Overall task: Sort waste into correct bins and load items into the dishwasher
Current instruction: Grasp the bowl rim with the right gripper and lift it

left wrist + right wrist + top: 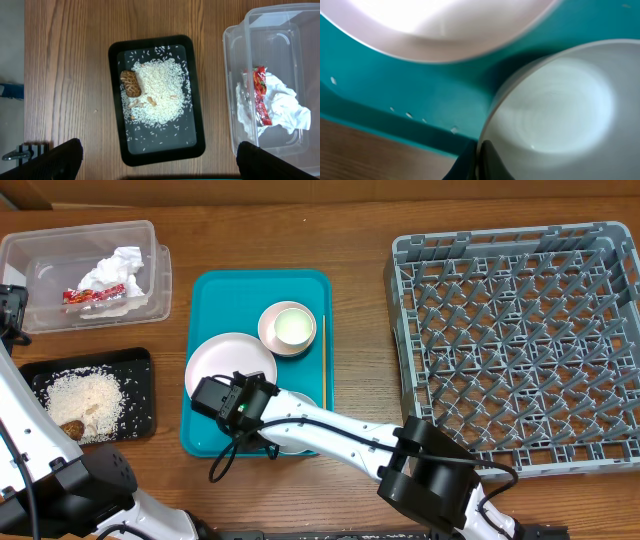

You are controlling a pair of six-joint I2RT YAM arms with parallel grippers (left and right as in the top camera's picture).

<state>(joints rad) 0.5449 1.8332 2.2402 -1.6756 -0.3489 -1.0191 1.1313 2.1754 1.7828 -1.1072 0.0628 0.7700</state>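
Right wrist view shows the right end effector (479, 150) shut on the rim of the pale blue-white bowl (555, 105). The bowl sits on the teal tray (420, 100) near its edge, just beside the pink plate (445, 25). Only a thin bit of rim is pinched, so the bowl could be tipped or dropped when it is lifted; a slow, straight lift is judged to be needed. The plate could be knocked if the bowl is swung toward it, and the tray's raised lip could be caught if the bowl is dragged low. From above, the small pink dish (266, 325) with the white cup (293, 328) is seen farther back, apart from the bowl. Bare table (360, 240) lies between the tray and the grey dish rack (400, 255), so room is left for a carry to the right, but the rack's wall must be cleared. The left end effector (159, 147) is held wide open above the black tray (114, 100) of rice (160, 90), beside the clear tub (230, 75), away from that path.
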